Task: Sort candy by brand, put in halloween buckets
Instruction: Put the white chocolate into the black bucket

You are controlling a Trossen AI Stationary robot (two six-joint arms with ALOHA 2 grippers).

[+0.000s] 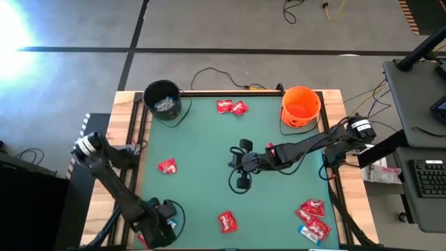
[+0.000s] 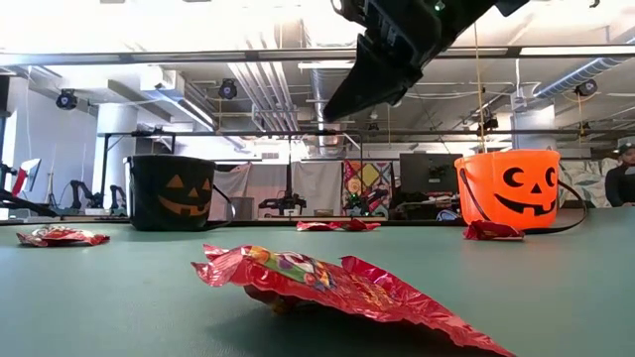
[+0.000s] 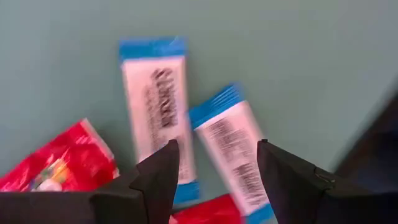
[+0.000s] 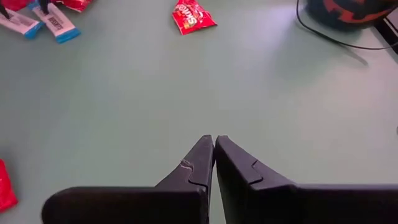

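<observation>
A black bucket (image 1: pixel 163 100) is seen at the upper left of the green table (image 1: pixel 202 139) in the high view, with pale wrappers lying inside it. An orange bucket (image 1: pixel 300 107) stands at the upper right; nothing can be made out inside.

Red packets (image 1: pixel 231 107) lie between the buckets, with others scattered lower down. The right gripper (image 1: pixel 240 162) is held over mid-table, fingers pressed together and empty. The left gripper (image 3: pixel 214 177) is poised, fingers parted, above two white-and-blue bars (image 3: pixel 160 106) at the lower left edge, nothing gripped.
</observation>
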